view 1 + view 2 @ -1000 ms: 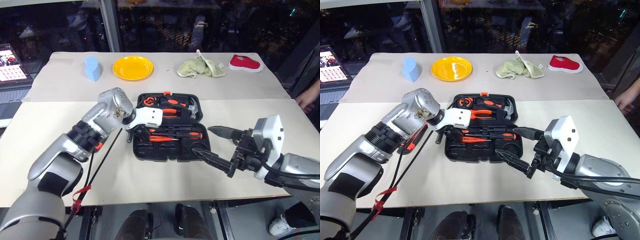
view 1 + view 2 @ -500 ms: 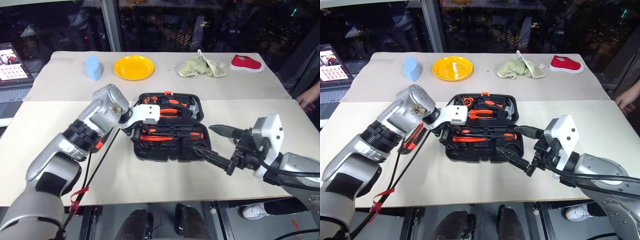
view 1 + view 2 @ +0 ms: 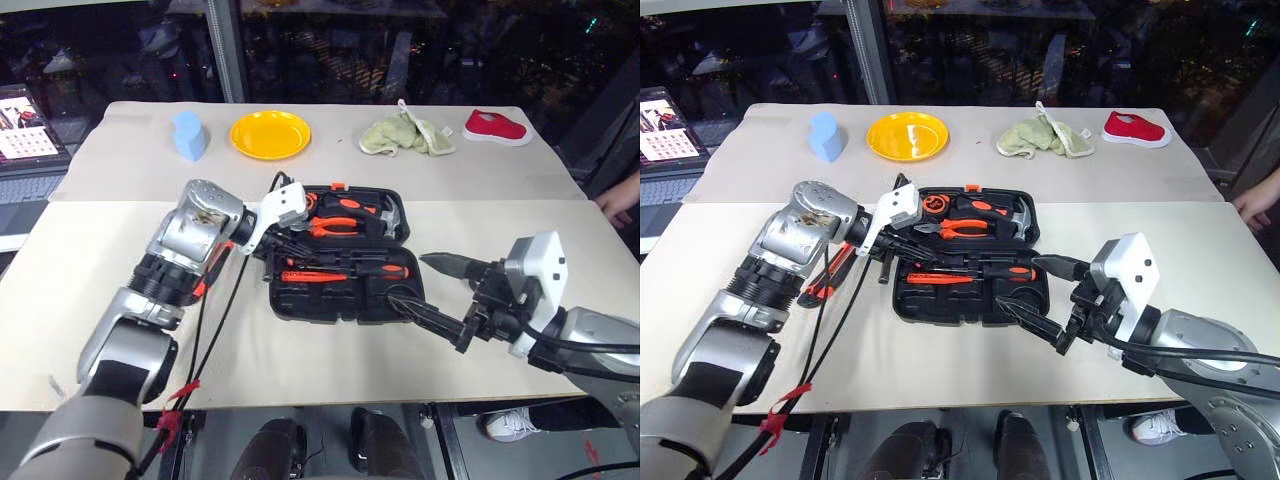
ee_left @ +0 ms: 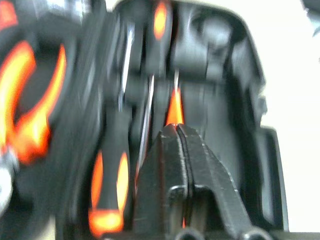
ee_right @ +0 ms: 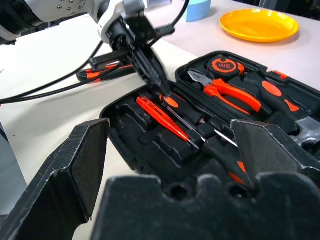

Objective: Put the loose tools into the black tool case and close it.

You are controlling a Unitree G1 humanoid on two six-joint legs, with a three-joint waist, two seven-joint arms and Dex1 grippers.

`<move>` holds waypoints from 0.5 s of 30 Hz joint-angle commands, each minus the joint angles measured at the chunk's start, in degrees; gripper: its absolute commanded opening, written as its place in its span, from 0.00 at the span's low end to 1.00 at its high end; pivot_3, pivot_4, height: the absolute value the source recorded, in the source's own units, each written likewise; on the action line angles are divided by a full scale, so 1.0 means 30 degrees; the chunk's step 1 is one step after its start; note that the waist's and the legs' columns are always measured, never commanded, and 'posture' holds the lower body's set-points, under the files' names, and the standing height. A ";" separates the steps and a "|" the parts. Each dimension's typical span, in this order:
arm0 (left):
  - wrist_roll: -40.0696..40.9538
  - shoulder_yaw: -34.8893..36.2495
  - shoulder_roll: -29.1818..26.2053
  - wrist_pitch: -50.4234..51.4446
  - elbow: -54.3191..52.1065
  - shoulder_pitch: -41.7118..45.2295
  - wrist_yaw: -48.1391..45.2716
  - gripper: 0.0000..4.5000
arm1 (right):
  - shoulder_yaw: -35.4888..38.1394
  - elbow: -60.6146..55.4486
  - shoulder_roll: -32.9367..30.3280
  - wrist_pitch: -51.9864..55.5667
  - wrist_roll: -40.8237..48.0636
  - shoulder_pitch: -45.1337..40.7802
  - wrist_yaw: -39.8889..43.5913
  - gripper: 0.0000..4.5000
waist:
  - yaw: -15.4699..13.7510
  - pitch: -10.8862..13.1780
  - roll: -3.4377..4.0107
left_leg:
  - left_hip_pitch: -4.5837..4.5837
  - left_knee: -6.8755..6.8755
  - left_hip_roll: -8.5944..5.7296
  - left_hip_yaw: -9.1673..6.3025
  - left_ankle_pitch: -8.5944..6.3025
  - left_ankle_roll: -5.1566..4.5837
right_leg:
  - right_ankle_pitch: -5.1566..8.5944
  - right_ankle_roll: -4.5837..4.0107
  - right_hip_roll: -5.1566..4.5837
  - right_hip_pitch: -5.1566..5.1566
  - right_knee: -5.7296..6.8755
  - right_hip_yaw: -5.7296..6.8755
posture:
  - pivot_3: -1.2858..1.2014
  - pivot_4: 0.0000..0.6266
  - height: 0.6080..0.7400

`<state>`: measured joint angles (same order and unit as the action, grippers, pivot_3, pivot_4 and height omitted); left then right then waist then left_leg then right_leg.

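Observation:
The black tool case (image 3: 385, 303) lies open in the middle of the table. In its recesses lie two orange-and-black screwdrivers (image 5: 181, 107) and a slim orange tester screwdriver (image 5: 161, 118). My left gripper (image 5: 161, 87) is shut, its tips just over the case's left end beside the screwdriver handles, with nothing visible between the fingers (image 4: 170, 160). An orange-black utility knife (image 3: 825, 278) rests on the table left of the case, partly under my left arm. Over the case's right front corner my right gripper (image 3: 432, 290) hangs wide open and empty.
Orange pliers (image 5: 227, 90), a tape measure (image 5: 222, 65) and a hammer fill the case's far half. A yellow plate (image 3: 270, 133), blue block (image 3: 188, 135), green cloth (image 3: 405, 135) and red shoe (image 3: 497, 127) line the far side. A person's hand (image 3: 620, 195) shows at the right edge.
My left wrist has turned and its gripper has risen a little, staying over the case's left end. The right arm has stayed still.

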<state>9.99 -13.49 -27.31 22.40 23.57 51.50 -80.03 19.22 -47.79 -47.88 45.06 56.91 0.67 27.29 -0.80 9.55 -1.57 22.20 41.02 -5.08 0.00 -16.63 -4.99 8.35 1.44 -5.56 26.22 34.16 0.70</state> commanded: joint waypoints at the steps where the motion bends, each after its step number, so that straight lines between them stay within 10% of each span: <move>1: -0.0098 0.0054 -0.0381 -0.1058 0.0240 -0.0602 -0.0151 0.01 | 0.0958 -0.0153 -0.0436 -0.0198 0.0276 0.0015 0.0058 1.00 | 0.0005 0.0000 0.0000 | -0.0001 0.0001 0.0000 -0.0001 0.0000 0.0000 | 0.0000 -0.0001 -0.0001 -0.0002 0.0005 0.0000 | 0.52 0.24 1.00; 15: 0.0020 0.0742 0.0805 -0.2606 -0.0007 -0.2777 0.1973 0.01 | 0.0570 0.0466 -0.0630 -0.0260 -0.0018 -0.0522 0.0101 1.00 | -0.0121 -0.0005 0.0007 | 0.0000 -0.0007 -0.0004 0.0003 -0.0009 -0.0015 | -0.0006 0.0008 -0.0020 -0.0005 -0.0010 -0.0002 | 0.52 0.24 1.00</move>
<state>9.26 -11.68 -24.75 16.11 25.67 43.27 -73.85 20.26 -45.64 -49.10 45.06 56.91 0.24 27.42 -1.17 9.53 -1.55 22.20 41.01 -5.09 0.01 -16.66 -5.03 8.33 1.46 -5.62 26.21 34.13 0.70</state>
